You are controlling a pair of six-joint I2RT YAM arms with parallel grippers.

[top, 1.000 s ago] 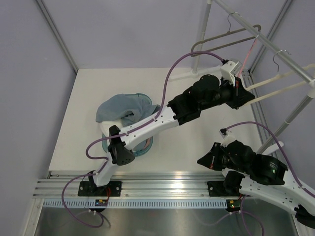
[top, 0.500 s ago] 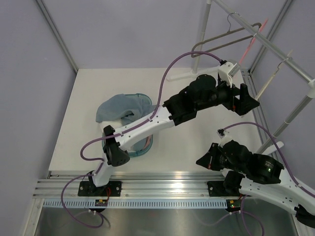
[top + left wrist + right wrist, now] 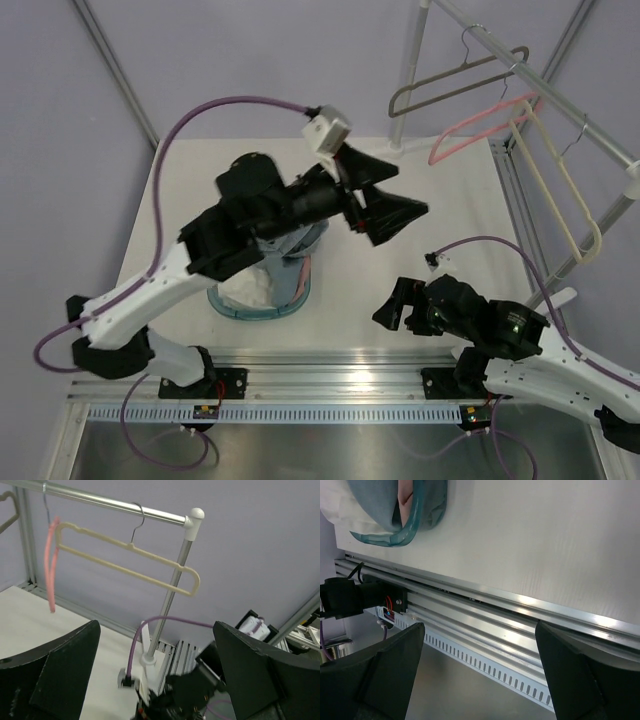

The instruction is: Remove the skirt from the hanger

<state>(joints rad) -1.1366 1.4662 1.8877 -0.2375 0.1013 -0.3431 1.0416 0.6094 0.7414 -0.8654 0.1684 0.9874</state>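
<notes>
The grey-blue skirt [image 3: 297, 242] lies bunched in a teal basket [image 3: 232, 306] on the table, mostly hidden under my left arm. In the right wrist view the skirt [image 3: 376, 506] fills the basket [image 3: 418, 516] at top left. No cloth hangs on the cream hanger [image 3: 557, 190], which is on the rail. It also shows in the left wrist view [image 3: 125, 555]. My left gripper [image 3: 408, 190] is raised over mid-table, open and empty, pointing at the rack [image 3: 157, 675]. My right gripper [image 3: 388, 303] is low near the front edge, open and empty [image 3: 480, 675].
A pink hanger [image 3: 478, 126] and a grey hanger [image 3: 450, 85] also hang on the metal rail [image 3: 560, 95], whose post [image 3: 169, 597] stands at the table's right edge. An aluminium rail [image 3: 520, 615] runs along the front edge. White and pink items lie in the basket.
My left arm has drawn back from the hangers towards the middle of the table, with its gripper now open. The freed hangers have swung on the rail. My right gripper has opened.
</notes>
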